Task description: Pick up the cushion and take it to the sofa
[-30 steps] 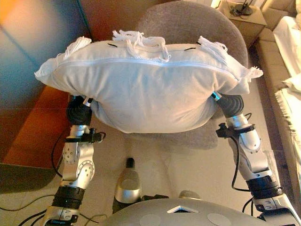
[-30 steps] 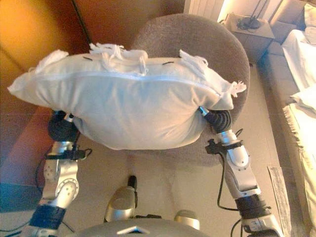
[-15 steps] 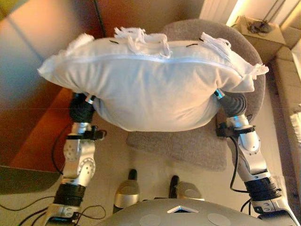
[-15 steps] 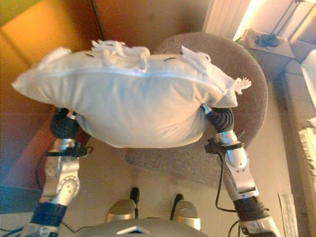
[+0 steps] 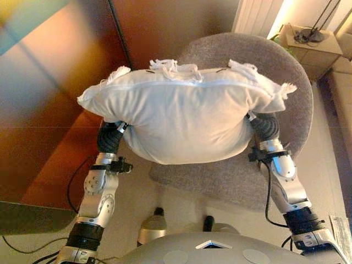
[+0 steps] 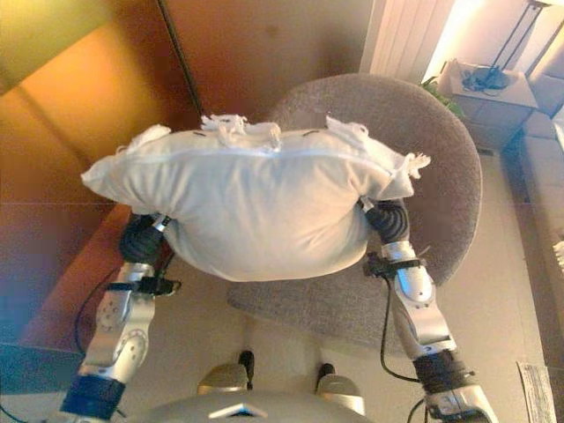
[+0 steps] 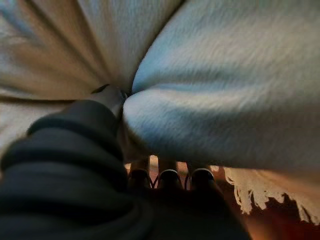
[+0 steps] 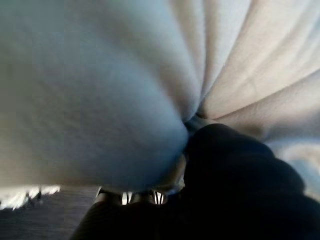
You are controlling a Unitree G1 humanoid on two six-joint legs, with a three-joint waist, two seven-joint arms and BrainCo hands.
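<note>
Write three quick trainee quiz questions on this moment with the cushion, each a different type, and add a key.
1. True or false: the white cushion is lying on the seat of the grey round chair.
2. Which holds the cushion? A) the left robot hand alone B) both robot hands, one at each end C) the right robot hand alone
3. Fill in: the small side table stands in the head views' upper ____ corner.

Key: 1 false, it is held up in front of the chair; 2 B; 3 right.

A grey armchair [image 5: 286,82] stands directly ahead; wooden wall [image 5: 49,99] left.
</note>
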